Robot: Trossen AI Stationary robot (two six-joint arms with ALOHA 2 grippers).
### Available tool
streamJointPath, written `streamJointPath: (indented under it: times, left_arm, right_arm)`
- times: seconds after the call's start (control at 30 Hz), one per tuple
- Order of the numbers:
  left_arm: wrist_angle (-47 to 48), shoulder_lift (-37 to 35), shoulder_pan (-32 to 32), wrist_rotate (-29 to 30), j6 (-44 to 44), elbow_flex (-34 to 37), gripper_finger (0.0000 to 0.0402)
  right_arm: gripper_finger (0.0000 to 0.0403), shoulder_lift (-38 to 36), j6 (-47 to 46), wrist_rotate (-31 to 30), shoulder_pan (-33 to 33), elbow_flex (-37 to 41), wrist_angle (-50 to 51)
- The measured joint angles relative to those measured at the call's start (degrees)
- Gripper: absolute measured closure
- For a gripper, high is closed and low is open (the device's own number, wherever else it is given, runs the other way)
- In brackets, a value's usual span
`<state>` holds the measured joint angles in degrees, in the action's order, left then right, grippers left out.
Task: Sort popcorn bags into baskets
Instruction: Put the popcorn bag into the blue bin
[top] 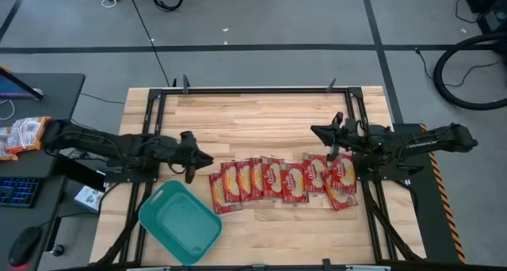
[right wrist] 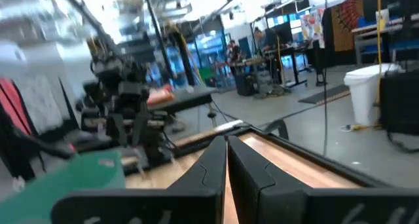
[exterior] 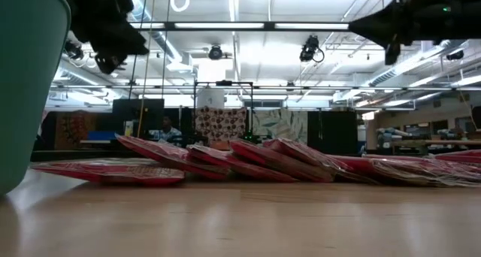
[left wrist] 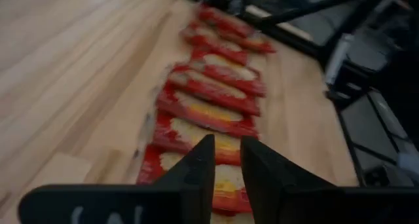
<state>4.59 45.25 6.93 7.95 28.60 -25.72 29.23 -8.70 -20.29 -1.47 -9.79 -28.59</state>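
Eight or so popcorn bags (top: 281, 180) sit in an overlapping row across the middle of the desk (top: 261, 116), red packets leaning on each other like fallen dominoes. None of them is in the teal basket (top: 179, 222) yet — it sits by itself at the near left corner, just beside the left end of the row and looking empty. So the sort looks to be at the very start, on the reach for a first bag.

The left claw (top: 198, 158) hovers above the desk just beside the row's left end, fingers (left wrist: 196, 175) set narrow with only a slim gap, nothing held. Its wrist view looks straight down the line of packets.

The right claw (top: 329, 136) hangs over the row's right end, fingers pressed together and empty, lifted well off the wood.

Next move, I'd guess: left claw has to spread wider, drop onto the nearest packet's raised edge and pinch just that one — the overlap makes grabbing two an easy mistake — then carry it across to the basket.
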Motion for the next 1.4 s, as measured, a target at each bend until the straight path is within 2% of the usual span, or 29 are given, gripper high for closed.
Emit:
streamJointPath:
  times: [0.1, 0.3, 0.5, 0.6, 0.73, 0.9, 1.03, 1.17, 1.4]
  left_arm:
    - [0.52, 3.85, -3.83, -2.54, 4.15, -0.71, 0.0298]
    - [0.45, 13.45, -10.33, -13.54, 12.65, -3.40, 0.0254]
    - [3.82, 23.29, -12.88, -20.80, 19.28, -7.78, 0.0215]
    - [8.07, 27.49, -12.93, -21.60, 21.13, -11.34, 0.0209]
    - [17.63, 32.23, -11.79, -19.68, 21.91, -18.45, 0.0210]
    - [30.40, 37.78, -8.74, -15.16, 23.74, -26.78, 0.0211]
    - [29.94, 41.39, -5.51, -15.07, 28.19, -27.95, 0.0206]
    - [27.70, 44.81, -2.71, -16.61, 33.61, -27.95, 0.0184]
    - [25.83, 48.07, -2.01, -16.84, 36.94, -27.94, 0.0156]
  right_arm:
    - [0.0383, 6.33, 3.45, 2.18, 0.78, -3.50, -0.10]
    - [0.0383, 20.44, 8.63, 5.23, 2.03, -9.63, -0.19]
    - [0.0383, 32.88, 8.91, 5.61, 2.18, -12.61, -0.09]
    - [0.0383, 36.66, 8.91, 5.61, 2.06, -13.05, -0.12]
    - [0.0383, 39.29, 9.19, 5.61, 1.23, -13.22, -1.48]
    - [0.0383, 39.14, 10.31, 8.47, 0.32, -13.26, -3.29]
    - [0.0383, 38.65, 12.00, 8.92, -0.57, -13.26, -3.18]
    - [0.0383, 38.67, 13.46, 10.87, -1.08, -13.26, -3.08]
    - [0.0383, 38.67, 16.16, 12.74, -1.16, -13.24, -3.84]
